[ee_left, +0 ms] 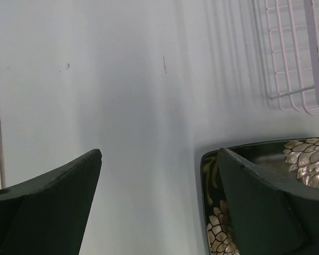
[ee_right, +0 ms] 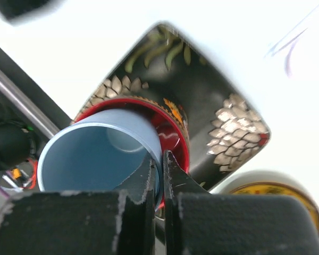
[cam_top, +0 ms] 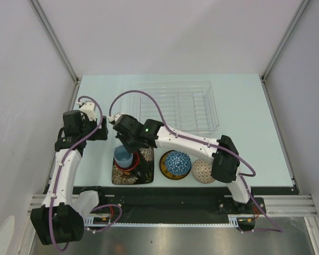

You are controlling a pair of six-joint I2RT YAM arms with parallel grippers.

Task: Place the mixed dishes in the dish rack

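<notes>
Right wrist view shows your right gripper (ee_right: 162,170) pinched tight on the thin rim of the small pale blue cup (ee_right: 95,154), one finger inside and one outside. The cup sits inside the dark floral bowl with the red lining (ee_right: 173,135). The bowl stands on the black square floral plate (ee_right: 218,95), on the table in front of the white wire dish rack (cam_top: 215,114). The cup looks light, hard and smooth, so it may slip, swing or chip. Grip the rim firmly and lift slowly, straight up. Your left gripper (ee_left: 159,154) is wide and holds nothing
</notes>
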